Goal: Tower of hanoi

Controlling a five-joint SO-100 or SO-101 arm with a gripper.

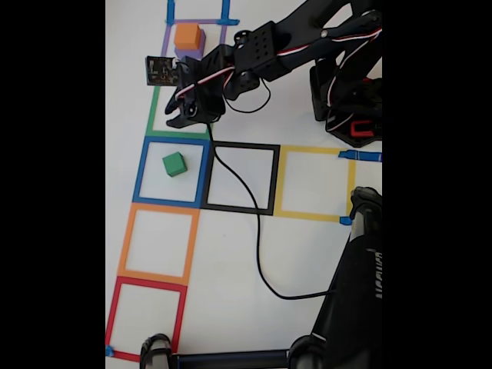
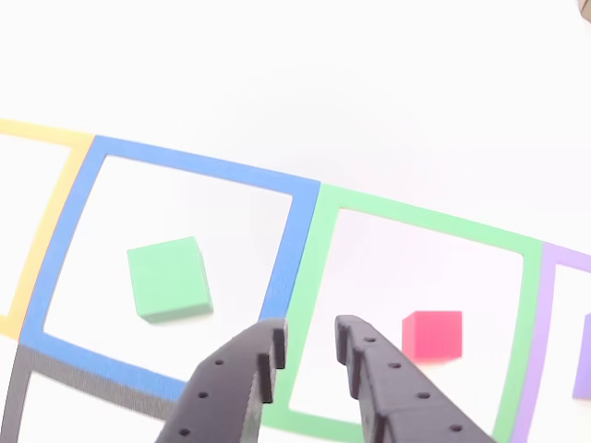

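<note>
Bright, washed-out light in both views, with soft focus.

In the fixed view the white desk (image 1: 307, 254) is evenly lit, shadows are faint, and wide black bars fill the left and right edges; the picture is slightly blurred. In the other view the upper half of the frame burns out to pure white, colours look pale, and the tape lines bend toward the edges.

Orange cube (image 1: 187, 35): stacked on purple cube (image 1: 191, 52), purple square. Green cube (image 1: 174, 164): alone, rotated, blue square. Red cube (image 2: 432, 334): smallest, flat, green square.
</note>
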